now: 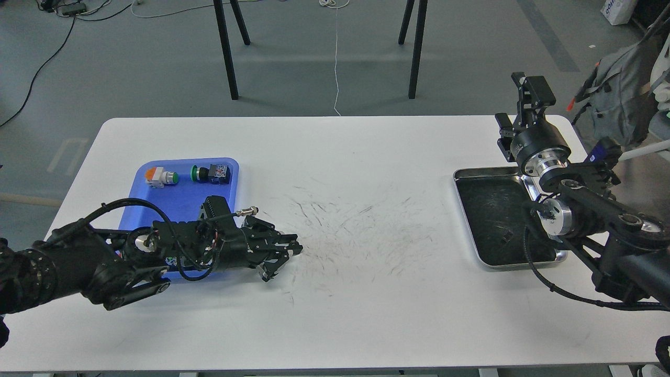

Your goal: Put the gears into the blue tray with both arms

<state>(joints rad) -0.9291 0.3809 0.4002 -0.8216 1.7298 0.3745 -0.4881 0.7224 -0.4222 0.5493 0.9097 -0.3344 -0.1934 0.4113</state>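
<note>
The blue tray (157,209) lies at the table's left. My left arm crosses its front edge. My left gripper (285,260) hovers low over the white table just right of the tray, with dark prongs pointing right. I cannot make out whether it is open or holds anything. At the table's far right my right gripper (515,107) is raised above the back corner of a steel tray, its two fingers apart and empty. I cannot pick out the gears anywhere, neither on the table nor on the steel tray's dark bottom.
Two push-button switches (163,176) (212,173) lie at the back of the blue tray. The steel tray (463,209) has a dark scratched bottom. Scuff marks cover the table's middle (356,225). Black stand legs (225,52) rise behind the table.
</note>
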